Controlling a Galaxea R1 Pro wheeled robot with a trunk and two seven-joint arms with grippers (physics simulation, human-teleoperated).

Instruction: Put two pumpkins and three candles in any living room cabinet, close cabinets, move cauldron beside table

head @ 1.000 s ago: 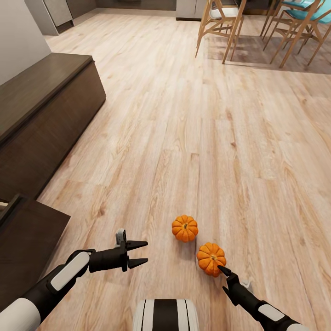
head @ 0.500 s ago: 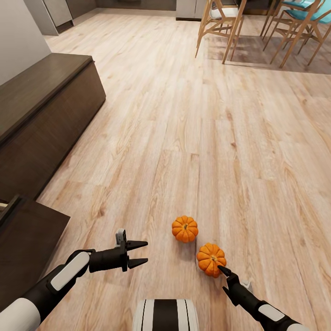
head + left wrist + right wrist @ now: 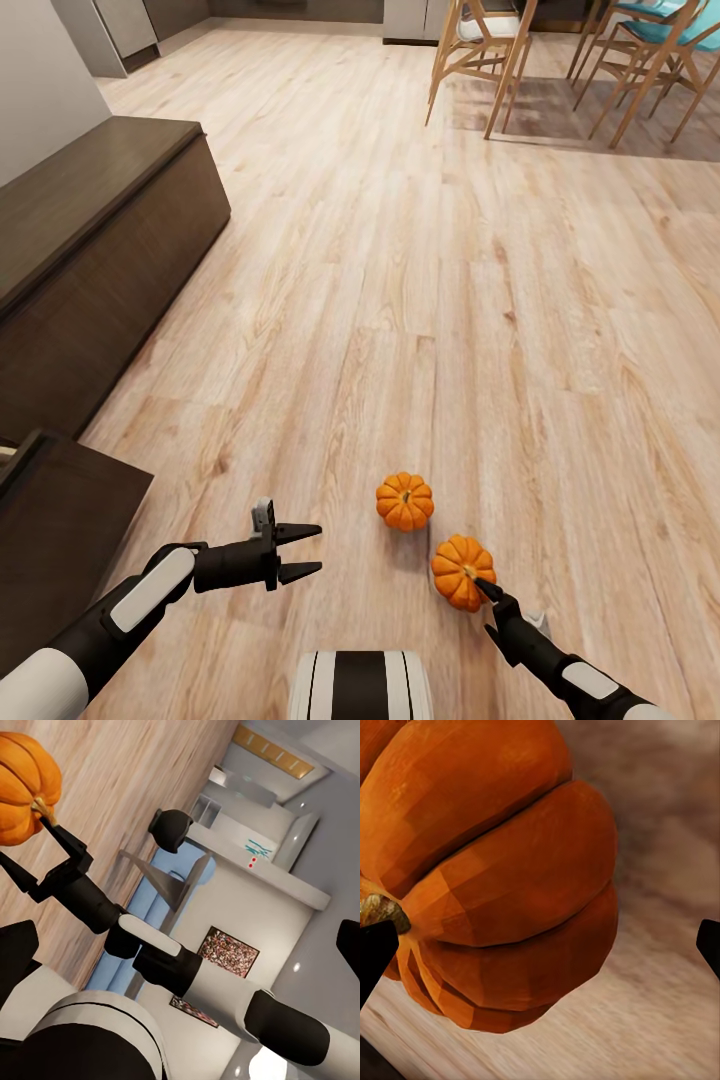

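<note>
Cabinet (image 3: 95,240): the long dark brown unit stands along the wall, well off to the left of your left gripper; one of its drawers (image 3: 60,520) stands pulled out just beside your left arm.
Left gripper (image 3: 309,550): you have it hovering over the floor (image 3: 400,300) with its two dark fingers spread apart and nothing between them.
Far pumpkin (image 3: 405,501): it sits on the floor ahead and to the right of your left gripper, near it but apart, and ahead of your right gripper.
Near pumpkin (image 3: 462,571): it rests on the floor right at your right gripper, just beside the far pumpkin without touching it; in the right wrist view its ribbed orange body (image 3: 502,870) and stem lie close before the fingers.
Right gripper (image 3: 483,585): your fingertip reaches the stem on top of the near pumpkin; the fingers stand apart, their gap narrower than the pumpkin in the right wrist view, and hold nothing.
Chairs (image 3: 480,50): wooden-legged, well ahead of both grippers, at the far right.
</note>
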